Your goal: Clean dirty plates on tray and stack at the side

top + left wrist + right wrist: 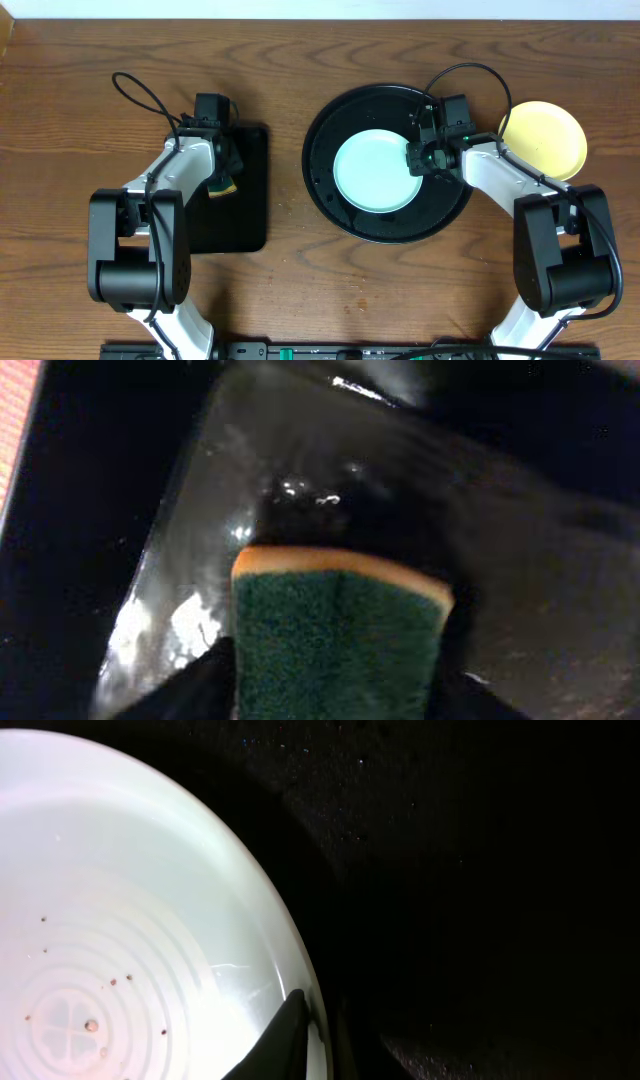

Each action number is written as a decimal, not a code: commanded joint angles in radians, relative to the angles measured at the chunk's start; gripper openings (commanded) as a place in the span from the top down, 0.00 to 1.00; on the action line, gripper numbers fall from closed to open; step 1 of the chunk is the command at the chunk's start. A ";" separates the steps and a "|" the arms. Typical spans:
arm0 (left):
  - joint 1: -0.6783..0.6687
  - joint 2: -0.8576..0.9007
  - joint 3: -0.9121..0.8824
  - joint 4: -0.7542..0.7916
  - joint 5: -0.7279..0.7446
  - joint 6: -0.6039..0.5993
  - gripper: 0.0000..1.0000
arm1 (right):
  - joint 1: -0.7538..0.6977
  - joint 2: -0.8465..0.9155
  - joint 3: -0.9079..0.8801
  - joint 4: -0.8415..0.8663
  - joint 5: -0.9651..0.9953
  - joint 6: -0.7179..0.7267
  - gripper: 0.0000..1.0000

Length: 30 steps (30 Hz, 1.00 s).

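A pale mint-blue plate (378, 172) lies in the round black tray (330, 205); the right wrist view shows small brown specks on the plate (130, 920). My right gripper (420, 158) pinches the plate's right rim, with one dark finger (285, 1040) on the inside of the rim. The other finger is lost against the black tray (480, 870). A pale yellow plate (545, 138) sits on the table to the right of the tray. My left gripper (222, 170) is over the rectangular tray. Its fingers (190, 690) are opening around a green and yellow sponge (335, 630).
The small rectangular black tray (240, 215) lies at the left under the sponge (226, 186), and its wet surface (250, 480) glints. Brown wooden table surrounds both trays. Both arm bases stand at the front edge.
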<state>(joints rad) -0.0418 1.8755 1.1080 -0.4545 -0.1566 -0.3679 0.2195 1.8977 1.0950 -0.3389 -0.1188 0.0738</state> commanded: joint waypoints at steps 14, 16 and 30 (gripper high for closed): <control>0.002 -0.007 -0.068 0.018 -0.005 -0.010 0.43 | 0.004 0.007 -0.011 0.000 0.006 0.000 0.77; 0.002 -0.011 -0.061 0.023 -0.005 -0.010 0.58 | 0.004 0.007 -0.011 -0.001 0.006 0.000 0.76; -0.002 -0.463 -0.033 -0.149 0.172 0.038 0.92 | 0.004 0.007 -0.011 -0.005 0.006 0.000 0.27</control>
<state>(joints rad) -0.0418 1.5604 1.0679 -0.5880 0.0013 -0.3389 0.2279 1.8965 1.0916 -0.3382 -0.1387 0.0696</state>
